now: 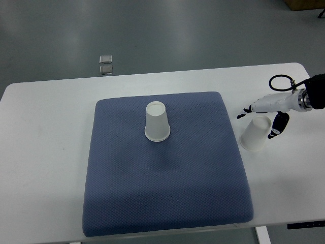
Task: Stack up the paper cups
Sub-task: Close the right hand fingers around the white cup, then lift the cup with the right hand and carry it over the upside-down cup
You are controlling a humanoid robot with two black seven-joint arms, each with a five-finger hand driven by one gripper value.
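table [45, 152]: plain white top
mat [167, 193]: dark blue-grey, finely dotted weave pattern all over
paper cup on the mat [157, 122]: plain white, no print seen
paper cup beside the mat [255, 133]: plain white, no print seen
right hand [264, 114]: white shell, fingertips marked in dark blue and black
cable loop [280, 83]: black
floor [152, 30]: dull grey-green

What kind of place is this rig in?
Probably a lab or test room: a plain white table with a blue mat, two paper cups set out, and bare grey floor behind.
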